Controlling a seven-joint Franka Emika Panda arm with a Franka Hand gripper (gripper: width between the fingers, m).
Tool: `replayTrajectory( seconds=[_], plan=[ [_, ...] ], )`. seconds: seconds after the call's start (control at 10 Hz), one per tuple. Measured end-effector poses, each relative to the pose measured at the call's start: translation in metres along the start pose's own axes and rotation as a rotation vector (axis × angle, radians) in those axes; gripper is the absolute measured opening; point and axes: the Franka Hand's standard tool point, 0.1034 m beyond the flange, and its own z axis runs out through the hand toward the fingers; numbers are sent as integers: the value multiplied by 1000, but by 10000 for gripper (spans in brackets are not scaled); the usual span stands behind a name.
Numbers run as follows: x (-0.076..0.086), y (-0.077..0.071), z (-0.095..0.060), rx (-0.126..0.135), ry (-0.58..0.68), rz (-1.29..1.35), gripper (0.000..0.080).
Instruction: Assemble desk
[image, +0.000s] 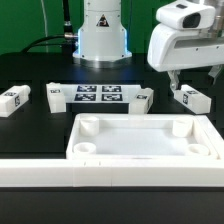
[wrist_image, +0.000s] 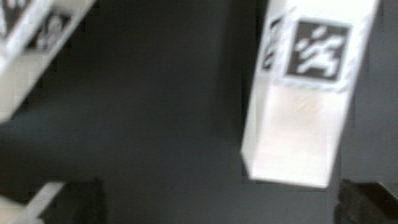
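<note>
Black table (image: 40, 135) gives you room: leg (image: 190, 98) lies flat, long axis slanting, apart from tabletop (image: 130, 119) rim; gripper (image: 180, 80) hangs wide open above.

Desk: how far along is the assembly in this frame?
Done: nothing; the tabletop has empty sockets. The far-left leg, second leg, third leg and rightmost leg lie loose on the table. In hand: the gripper hovers open near the rightmost leg, holding nothing. Left: picking up and fitting all four legs.
</note>
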Motion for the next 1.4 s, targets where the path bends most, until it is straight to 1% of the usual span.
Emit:
replayTrajectory(
  seconds=[0.1, 0.2, 0.3, 0.4, 0.5, 0.6, 0.7, 0.8, 0.9, 1.0, 1.1, 1.3, 1.4],
  plan=[
    [-5, 0, 3, -7, -77, 14, 649],
    [-2, 0, 5, -1, -129, 12, 649],
    [-2, 1, 5, -5, -171, 13, 649],
    [-7, 3, 5, -14, -254, 13, 649],
    [-5, 2, 6, -16, -313, -2, 649],
    [-1, -2, 7, -10, -342, -35, 649],
    [-5, -1, 9, -7, -422, -72, 649],
    [-5, 0, 10, -9, -486, -68, 649],
    [-1, 0, 12, -7, -487, -68, 649],
    [-2, -1, 12, -6, -486, -70, 649],
    [-3, -3, 14, 7, -491, -79, 649],
    [-1, -17, 15, 59, -499, 14, 649],
    [-1, -19, 16, 68, -501, 30, 649]
  ],
)
